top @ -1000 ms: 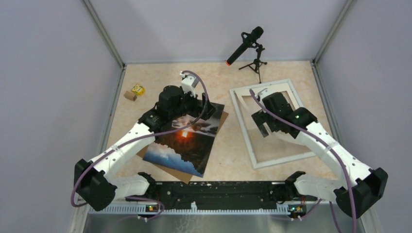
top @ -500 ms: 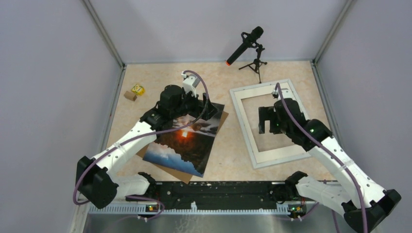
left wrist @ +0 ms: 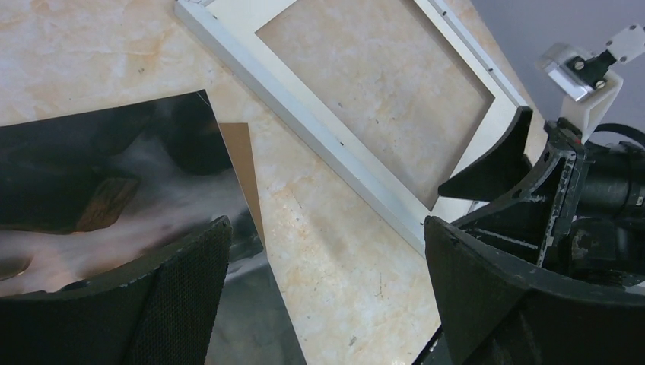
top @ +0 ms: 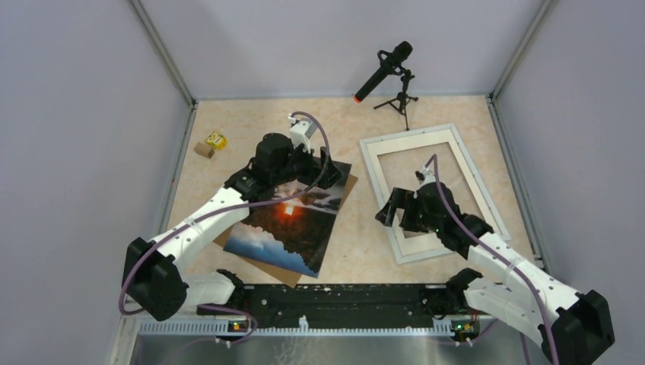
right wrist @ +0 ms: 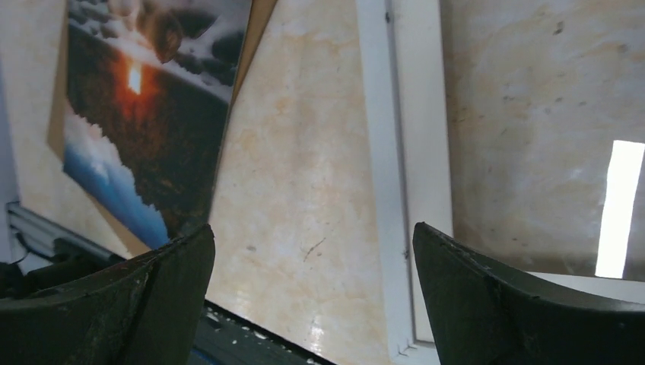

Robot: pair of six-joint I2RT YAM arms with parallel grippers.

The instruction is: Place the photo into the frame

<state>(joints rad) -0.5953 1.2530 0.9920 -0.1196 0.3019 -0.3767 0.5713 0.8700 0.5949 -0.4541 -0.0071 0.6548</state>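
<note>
Now the marbled beige surface (top: 357,247) carries everything flat. The large rectangular frame of thin white moulding (top: 411,138) lies on its right half, and bare stone shows through the opening, so only a white mat is in it so far. A second ago the right arm reached over the far part of that frame. It has since drawn back toward the near left corner, and its black pincer (right wrist: 312,230) hangs there wide open with nothing between the fingers. I take this to mean the mat has been let go and set in place, so carrying the print across is the job left. The large borderless photo of an orange sun among dark clouds (top: 293,224) lies on the left half, skewed, with its blue-white water end toward the arms' bases. It rests on a plain brown backing board (left wrist: 243,167) that shows along its edges, and a strip of bare surface separates it from the frame. Its finish looks glossy and it lies quite flat, so I expect an edge will be hard to catch. The left arm has hardly moved, and its pincer (left wrist: 327,228) hovers fully open over the photo's far right corner, holding nothing.
</note>
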